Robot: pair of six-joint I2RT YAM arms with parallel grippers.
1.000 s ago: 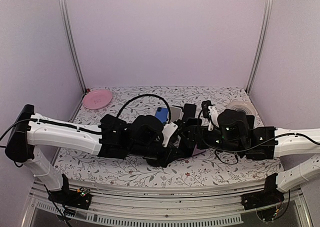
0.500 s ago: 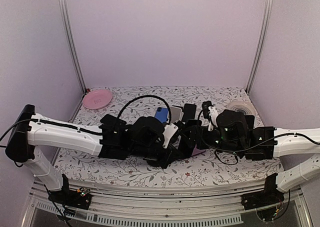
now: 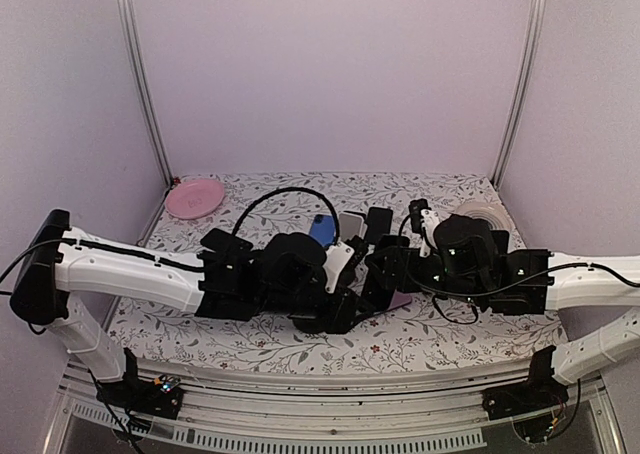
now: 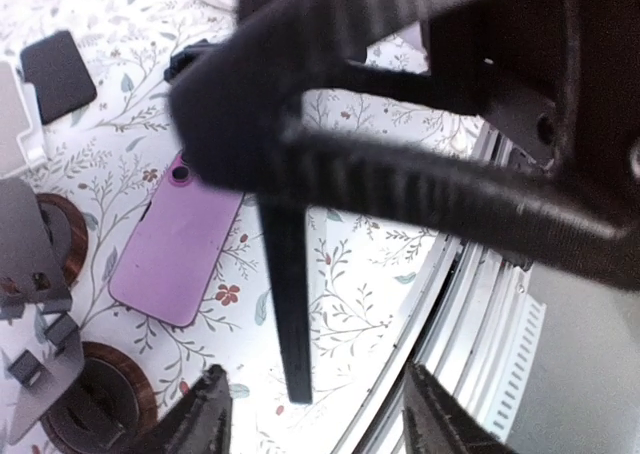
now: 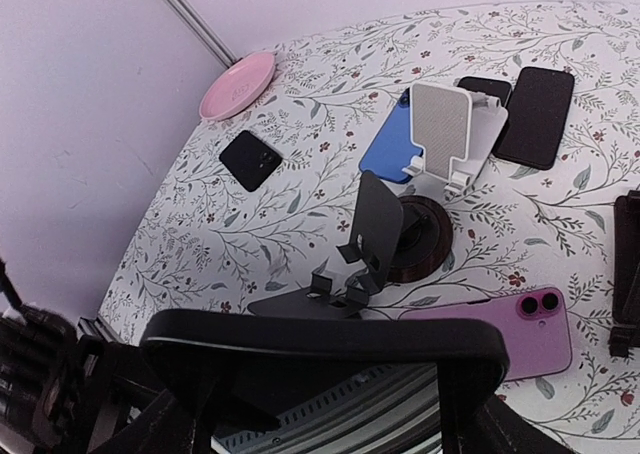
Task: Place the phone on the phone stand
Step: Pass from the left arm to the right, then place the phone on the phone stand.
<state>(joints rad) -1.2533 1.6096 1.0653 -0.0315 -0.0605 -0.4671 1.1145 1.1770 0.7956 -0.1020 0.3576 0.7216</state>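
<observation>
A black phone (image 5: 320,349) hangs above the table's near part, lying crosswise between the fingers of my right gripper (image 5: 325,419), which is shut on it. In the left wrist view the same phone (image 4: 285,294) shows edge-on, pointing down. My left gripper (image 4: 320,419) sits just below it, open, its fingers clear of the phone on both sides. A dark folding phone stand (image 5: 375,229) with small hooks stands on the cloth beside a round wooden base (image 5: 425,244). Behind it stands a white stand (image 5: 445,134) with a grey pad. Both arms meet at mid-table (image 3: 370,274).
A purple phone (image 5: 500,329) lies flat right of the dark stand. A blue phone (image 5: 385,139) and two black phones (image 5: 535,104) lie by the white stand, with a small black one (image 5: 250,159) further left. A pink plate (image 3: 195,196) sits far left, a tape roll (image 3: 482,214) far right.
My left gripper has opened and let go of the black phone. The right gripper closed a little onto it and now holds it alone. Both arms shifted only slightly.
</observation>
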